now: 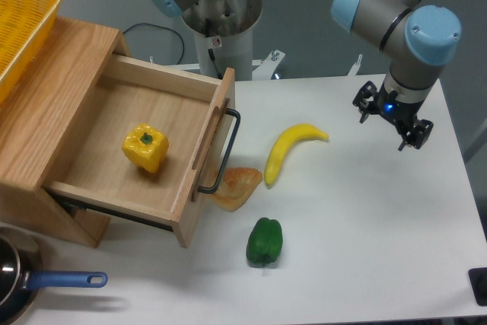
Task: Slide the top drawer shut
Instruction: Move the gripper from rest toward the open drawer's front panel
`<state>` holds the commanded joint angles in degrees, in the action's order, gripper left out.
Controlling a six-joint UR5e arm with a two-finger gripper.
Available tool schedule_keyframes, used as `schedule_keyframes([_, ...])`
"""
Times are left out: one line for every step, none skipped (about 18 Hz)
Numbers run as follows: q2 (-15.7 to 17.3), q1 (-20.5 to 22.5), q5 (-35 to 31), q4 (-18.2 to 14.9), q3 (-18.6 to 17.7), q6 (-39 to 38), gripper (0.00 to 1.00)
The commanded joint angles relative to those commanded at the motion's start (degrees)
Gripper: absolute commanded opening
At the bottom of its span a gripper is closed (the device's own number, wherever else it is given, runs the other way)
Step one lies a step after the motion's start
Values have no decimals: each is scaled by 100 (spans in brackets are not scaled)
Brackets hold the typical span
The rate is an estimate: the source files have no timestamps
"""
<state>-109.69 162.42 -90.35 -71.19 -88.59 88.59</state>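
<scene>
The top drawer [99, 138] of the light-wood cabinet stands pulled far out toward the right. Its front panel [211, 150] carries a thin black bar handle [226, 150]. A yellow bell pepper [145, 147] lies inside the drawer. My gripper [391, 122] hangs above the table at the right, well away from the drawer, its fingers spread apart and holding nothing.
On the table right of the drawer front lie a croissant-like pastry [236, 186], a yellow banana [291, 150] and a green bell pepper [265, 241]. A yellow basket [23, 20] sits on the cabinet top. A blue-handled pot [23, 287] is at the bottom left.
</scene>
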Motion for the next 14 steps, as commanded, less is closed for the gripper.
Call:
schedule_keyframes([9,0,0,0,0,-9,100])
schedule_keyframes([17,0,0,0,0,26,100])
schedule_keyframes([18,0,9,0,0,44,100])
schedule_keyframes([26,0,9,-9,0,53,100])
schedule_keyframes([26,-9,9,-9,-9,53,100])
schedule_keyframes([26,-9,17,-17,-44,9,100])
schedule_keyframes([35,0,9,-18,-79,-9,100])
schedule_keyframes([35,17,9,-18,-131,-17,100])
schedule_keyframes([61,26,0,-18,-201,-52,100])
schedule_keyframes([70,35,9,-9,-263,-174,100])
schedule_keyframes([70,53,-17,-9,-290,-324,100])
schedule_keyframes([70,53,-18,-9,-299,-430,100])
schedule_keyframes([79,70,43,-17,-299,-465,100])
schedule_keyframes([79,79,44,-26,-290,-501,100])
